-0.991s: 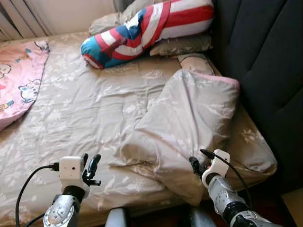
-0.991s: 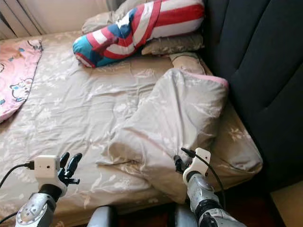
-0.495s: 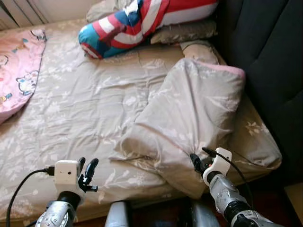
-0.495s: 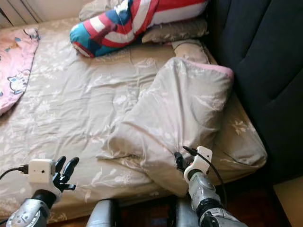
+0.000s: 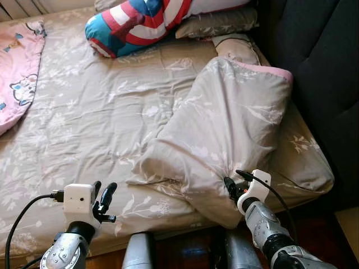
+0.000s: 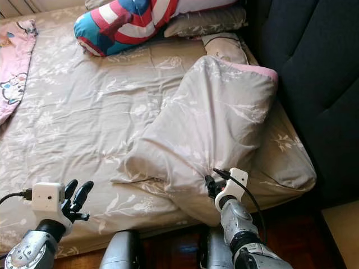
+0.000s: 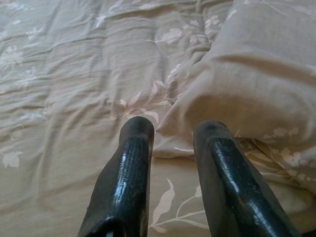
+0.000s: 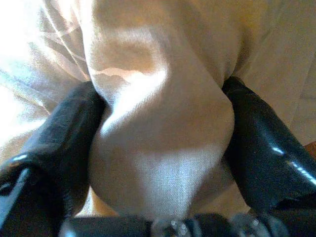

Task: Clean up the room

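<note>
Two pincers are at work near the foot edge of the bed [image 5: 84, 112], and from the left eye view we see the folded beige duvet [image 5: 224, 129] heaped on the right half of the mattress, one corner hanging toward the edge, with the right pincer [image 5: 230, 189] buried in that lower fold and the left pincer [image 5: 102, 197] hovering over the bare sheet well apart from it. A striped cushion [image 5: 140, 22] lies at the head and a pink blanket [image 5: 17, 73] at the far left edge. In the right eye view we read the same layout: the right pincer [image 6: 210, 185] sits at the duvet's low corner, and the left pincer [image 6: 77, 194] stands with its fingers slightly apart, holding nothing. In the left wrist view we look along the parted fingers [image 7: 131, 168] at the duvet's near edge [image 7: 256, 74], which lies just ahead and untouched. In the right wrist view we see cloth [image 8: 158, 123] bunched between both fingers [image 8: 54, 143], so this pincer is clamped on the duvet. To spread it well, we judge the left pincer should take the free edge before any pull, and both should draw evenly, since a one-sided tug would likely twist the cover.
</note>
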Motion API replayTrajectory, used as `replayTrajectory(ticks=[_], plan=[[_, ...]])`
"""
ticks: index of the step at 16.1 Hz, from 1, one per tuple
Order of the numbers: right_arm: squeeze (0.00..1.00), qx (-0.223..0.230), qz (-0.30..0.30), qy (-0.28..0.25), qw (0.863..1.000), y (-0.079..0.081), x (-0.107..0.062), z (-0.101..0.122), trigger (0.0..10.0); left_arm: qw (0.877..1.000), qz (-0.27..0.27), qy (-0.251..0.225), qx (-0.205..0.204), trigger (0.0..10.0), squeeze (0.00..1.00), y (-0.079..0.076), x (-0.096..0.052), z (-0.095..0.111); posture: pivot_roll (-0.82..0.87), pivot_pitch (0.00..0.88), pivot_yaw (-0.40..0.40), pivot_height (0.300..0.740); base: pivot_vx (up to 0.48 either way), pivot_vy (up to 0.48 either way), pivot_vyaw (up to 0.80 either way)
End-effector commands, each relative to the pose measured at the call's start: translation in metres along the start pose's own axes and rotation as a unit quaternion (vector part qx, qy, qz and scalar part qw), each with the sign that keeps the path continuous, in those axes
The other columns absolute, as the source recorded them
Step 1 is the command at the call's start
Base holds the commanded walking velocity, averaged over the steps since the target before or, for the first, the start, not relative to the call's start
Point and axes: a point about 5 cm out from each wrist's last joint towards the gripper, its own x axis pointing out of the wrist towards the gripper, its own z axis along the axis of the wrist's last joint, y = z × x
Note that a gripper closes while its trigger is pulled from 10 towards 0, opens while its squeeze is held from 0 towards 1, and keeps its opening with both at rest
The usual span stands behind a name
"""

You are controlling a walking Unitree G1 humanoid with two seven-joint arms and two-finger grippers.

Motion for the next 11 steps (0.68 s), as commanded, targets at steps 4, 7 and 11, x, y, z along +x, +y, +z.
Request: replayTrajectory(ticks=[4, 7, 11], plan=[[0.00, 0.001, -0.018, 0.066, 0.998, -0.006, -0.007, -0.035, 0.0, 1.000, 0.003, 0.008, -0.006, 10.0, 0.00, -0.001, 0.000, -0.003, 0.16, 0.327, 0.060, 0.651, 0.000, 0.000, 0.00], [0.00, -0.005, -0.013, 0.056, 0.998, -0.005, -0.007, -0.032, 0.0, 1.000, 0.004, 0.005, -0.010, 10.0, 0.00, -0.004, 0.005, -0.004, 0.15, 0.311, 0.050, 0.651, 0.000, 0.000, 0.00], [0.00, -0.003, -0.016, 0.053, 0.998, -0.006, -0.006, -0.031, 0.0, 1.000, 0.006, 0.000, -0.014, 10.0, 0.00, -0.006, 0.011, -0.004, 0.14, 0.285, 0.035, 0.651, 0.000, 0.000, 0.00]])
